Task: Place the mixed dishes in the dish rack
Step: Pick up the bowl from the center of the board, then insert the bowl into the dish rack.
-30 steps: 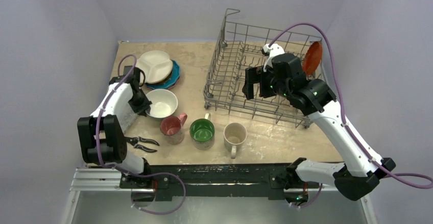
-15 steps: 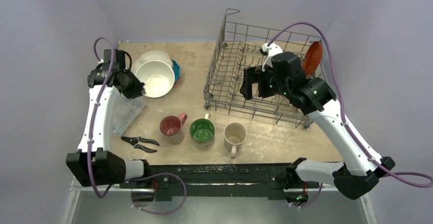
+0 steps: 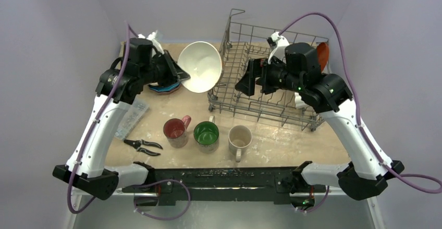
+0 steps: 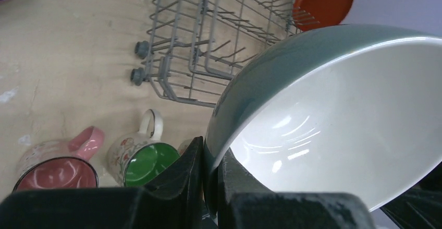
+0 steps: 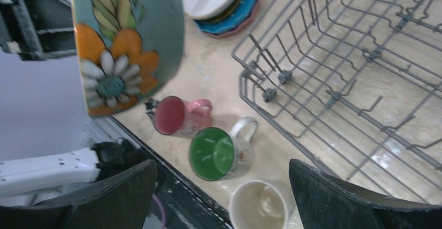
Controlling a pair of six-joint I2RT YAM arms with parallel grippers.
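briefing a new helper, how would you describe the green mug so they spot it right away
Find the grey wire rack at the far right of the table. Just in front of its left corner, three mugs stand in a row. The green mug is the middle one, between the red mug and the cream mug, the only one green inside.

Bowl (image 3: 199, 66) left of rack (image 3: 259, 112); mugs (image 3: 207, 134) before rack.

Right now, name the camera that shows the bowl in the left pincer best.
Top external: the whole bowl shows, tilted, white inside visible, held by the left pincer beside the dish rack. Left wrist crops it, showing the rim clamped between the fingers; right wrist shows only part of its flowered teal outside.
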